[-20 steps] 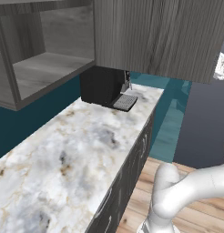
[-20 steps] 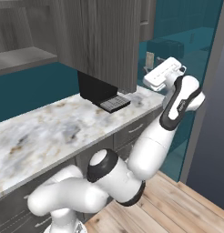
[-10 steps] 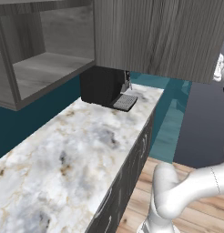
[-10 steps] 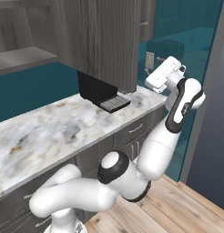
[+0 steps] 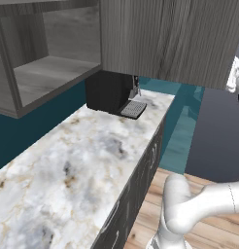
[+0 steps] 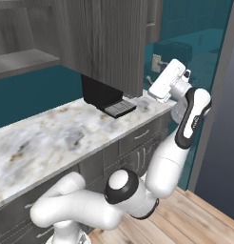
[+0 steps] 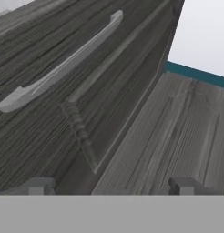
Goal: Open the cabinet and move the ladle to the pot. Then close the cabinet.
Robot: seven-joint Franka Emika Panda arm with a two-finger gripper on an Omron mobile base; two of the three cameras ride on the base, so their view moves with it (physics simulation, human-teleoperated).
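Note:
The cabinet (image 6: 109, 43) hangs above the counter, dark grey wood grain, and it also fills the top of the left base view (image 5: 175, 39). Its door is open. In the hand view the door's long silver bar handle (image 7: 63, 63) runs slantwise at the upper left, a short way ahead of my gripper (image 7: 111, 186). The gripper is open, with nothing between its fingertips (image 7: 38, 185). In the right base view my white hand (image 6: 167, 82) is raised beside the cabinet's right end, facing it. The ladle and the pot are out of view.
A black coffee machine (image 6: 102, 93) stands on the marble counter (image 5: 92, 160) under the cabinet. An open grey shelf unit (image 5: 48, 68) hangs to the left. Drawer fronts (image 6: 138, 138) run below the counter, and wood floor (image 5: 209, 228) lies to the right.
The arm has shifted slightly and the hand has tilted a little beside the cabinet. The gripper stays open and the door stays open.

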